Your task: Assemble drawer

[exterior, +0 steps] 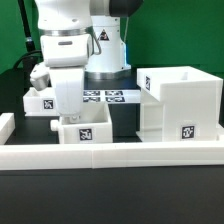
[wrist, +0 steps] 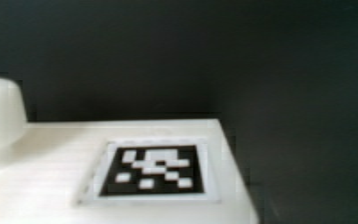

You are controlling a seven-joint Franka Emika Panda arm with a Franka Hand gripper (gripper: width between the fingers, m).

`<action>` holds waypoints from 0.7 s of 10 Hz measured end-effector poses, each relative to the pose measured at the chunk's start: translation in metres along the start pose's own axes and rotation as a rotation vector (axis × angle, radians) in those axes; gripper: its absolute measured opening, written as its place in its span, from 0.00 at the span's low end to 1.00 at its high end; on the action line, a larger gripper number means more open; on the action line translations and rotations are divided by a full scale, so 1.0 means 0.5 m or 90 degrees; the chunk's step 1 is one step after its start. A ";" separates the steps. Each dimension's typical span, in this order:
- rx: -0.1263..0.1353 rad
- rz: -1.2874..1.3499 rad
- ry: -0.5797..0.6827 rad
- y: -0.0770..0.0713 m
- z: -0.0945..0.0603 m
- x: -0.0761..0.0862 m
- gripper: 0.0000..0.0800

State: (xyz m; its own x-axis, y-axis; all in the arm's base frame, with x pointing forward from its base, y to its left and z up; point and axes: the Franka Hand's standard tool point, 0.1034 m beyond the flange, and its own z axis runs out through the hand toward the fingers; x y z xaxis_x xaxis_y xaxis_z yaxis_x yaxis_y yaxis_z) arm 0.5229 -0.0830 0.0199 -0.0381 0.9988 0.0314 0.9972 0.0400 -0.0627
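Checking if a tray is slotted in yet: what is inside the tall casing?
Inside the casing, only bare white inner walls show near the open top; the lower interior is hidden by its own front wall.

1. Wore glossy white, rounded shells along the arm (exterior: pixel 70 20).
2. Showed a thin grey band (exterior: pixel 65 42) between two white segments.
3. Carried a triangular warning sticker (exterior: pixel 101 42) on its white base.
4. Ended in a boxy, plain white gripper (exterior: pixel 65 98), fingers too indistinct to describe.
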 end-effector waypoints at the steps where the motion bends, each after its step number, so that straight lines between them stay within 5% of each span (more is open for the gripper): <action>1: 0.001 0.006 0.000 -0.005 0.004 -0.003 0.05; 3: 0.000 0.008 0.000 -0.006 0.005 -0.005 0.05; 4: -0.017 0.008 -0.003 -0.001 0.005 -0.006 0.05; 7: -0.027 0.011 0.000 0.010 0.006 0.019 0.05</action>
State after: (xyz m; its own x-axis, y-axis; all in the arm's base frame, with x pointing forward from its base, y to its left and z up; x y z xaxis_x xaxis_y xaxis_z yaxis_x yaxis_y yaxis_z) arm 0.5272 -0.0734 0.0167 -0.0214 0.9993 0.0303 0.9995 0.0221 -0.0205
